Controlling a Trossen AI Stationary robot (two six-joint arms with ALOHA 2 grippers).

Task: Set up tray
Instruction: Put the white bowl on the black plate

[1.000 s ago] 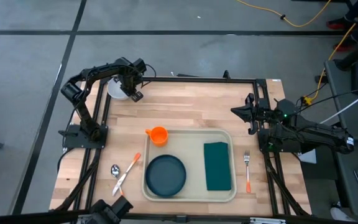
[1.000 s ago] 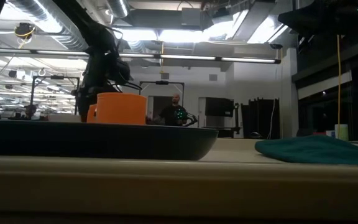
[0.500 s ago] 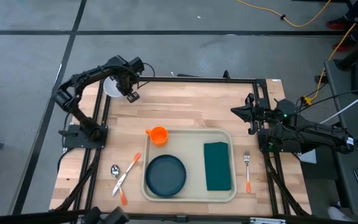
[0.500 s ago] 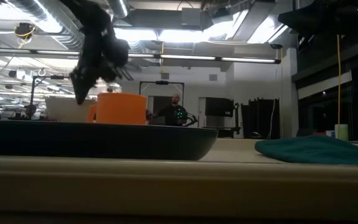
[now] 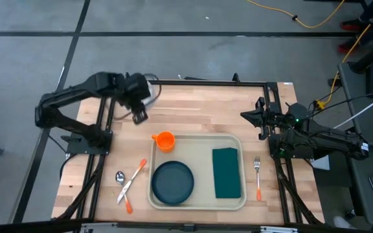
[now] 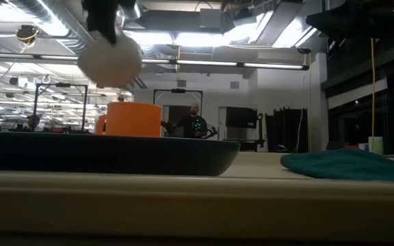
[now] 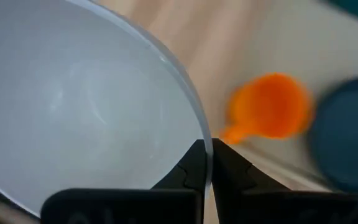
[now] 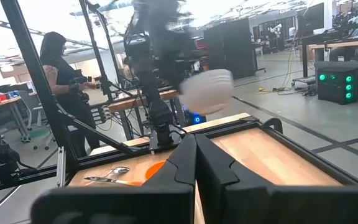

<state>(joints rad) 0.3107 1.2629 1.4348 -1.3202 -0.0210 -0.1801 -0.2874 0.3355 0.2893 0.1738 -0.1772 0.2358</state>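
Wooden slats make up the table (image 5: 199, 120), which stands on a grey floor in a large workshop. Since a second ago the left gripper (image 5: 138, 114) has swung inward from the far left corner, and the white bowl (image 7: 73, 106), which sat at the table's edge, is now clear of the surface, its rim pinched between the closed fingers (image 7: 194, 165); judging by that, the bowl is on its way to join the setting. The tray (image 5: 198, 204) lies at the near middle of the table, cream, rounded at the corners, holding a dark teal plate (image 5: 172, 180) and a folded green napkin (image 5: 226, 172), with an orange cup (image 5: 165, 140) at its far left corner. The right gripper (image 5: 259, 118) waits closed and empty at the right edge.
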